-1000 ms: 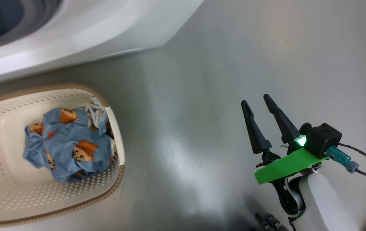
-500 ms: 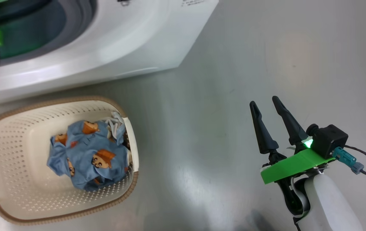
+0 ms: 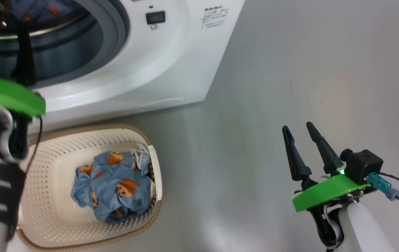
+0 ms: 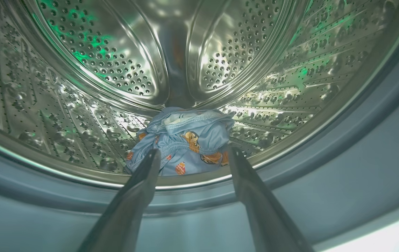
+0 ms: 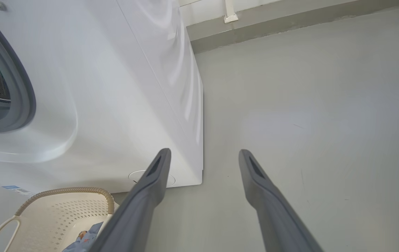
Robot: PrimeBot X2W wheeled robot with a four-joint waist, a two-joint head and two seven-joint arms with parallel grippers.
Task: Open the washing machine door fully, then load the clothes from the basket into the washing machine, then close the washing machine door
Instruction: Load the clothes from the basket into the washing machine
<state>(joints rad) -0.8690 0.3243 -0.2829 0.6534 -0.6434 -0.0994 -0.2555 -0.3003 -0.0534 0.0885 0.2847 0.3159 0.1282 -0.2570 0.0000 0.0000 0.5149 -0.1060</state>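
washing machine (image 3: 171,77) label (image 3: 215,17) was unreadable. left gripper (image 4: 194,150) spread; clothes (image 4: 189,134) lay ungripped just beyond its tips. right gripper (image 3: 297,126) spread too.

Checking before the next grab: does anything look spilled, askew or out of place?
Nothing stands out. One blue printed piece lies in the drum, the other clothes bundled in the basket; left gripper and right gripper open, empty.

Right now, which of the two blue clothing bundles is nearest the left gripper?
The bundle in the steel drum, right before the left gripper; the other bundle lies in the basket.
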